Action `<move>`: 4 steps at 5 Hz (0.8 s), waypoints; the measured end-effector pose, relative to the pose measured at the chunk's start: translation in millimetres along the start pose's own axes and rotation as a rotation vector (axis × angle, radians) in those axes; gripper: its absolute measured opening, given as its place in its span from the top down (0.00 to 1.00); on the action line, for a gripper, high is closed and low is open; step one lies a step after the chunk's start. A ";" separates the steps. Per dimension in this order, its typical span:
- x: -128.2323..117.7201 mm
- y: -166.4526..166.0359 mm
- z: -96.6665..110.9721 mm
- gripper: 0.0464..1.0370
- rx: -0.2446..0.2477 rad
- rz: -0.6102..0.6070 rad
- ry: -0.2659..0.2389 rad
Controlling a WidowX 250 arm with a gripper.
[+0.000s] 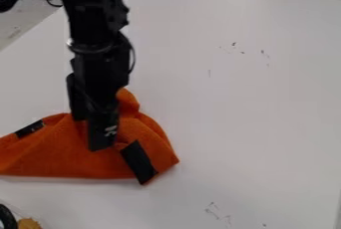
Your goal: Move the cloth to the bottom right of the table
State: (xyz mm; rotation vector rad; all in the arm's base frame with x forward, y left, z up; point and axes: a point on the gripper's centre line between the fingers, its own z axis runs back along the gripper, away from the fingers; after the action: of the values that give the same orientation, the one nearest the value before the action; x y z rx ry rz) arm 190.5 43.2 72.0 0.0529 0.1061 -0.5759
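The orange cloth [53, 153] lies bunched at the lower left of the table, with a raised fold at its top and a pointed corner towards the right. One black patch sits near its left end and a larger one near its right corner. My black gripper [98, 132] hangs down over the middle of the cloth, its lower end against the fabric and covering part of it.
The white table [246, 103] extends to the right of the cloth, with small dark marks on its surface. A black and yellowish object [28, 223] is at the bottom left corner. Dark items stand beyond the table's far edge at the top right.
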 end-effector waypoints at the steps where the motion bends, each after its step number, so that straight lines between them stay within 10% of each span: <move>1: -12.7 5.1 -20.4 0.04 0.031 -0.055 -0.011; 4: 0.7 16.1 -65.0 0.04 0.016 -0.055 -0.110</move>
State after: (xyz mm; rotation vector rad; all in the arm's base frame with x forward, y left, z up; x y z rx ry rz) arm 194.3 61.5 7.7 0.0337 -0.0038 -0.6339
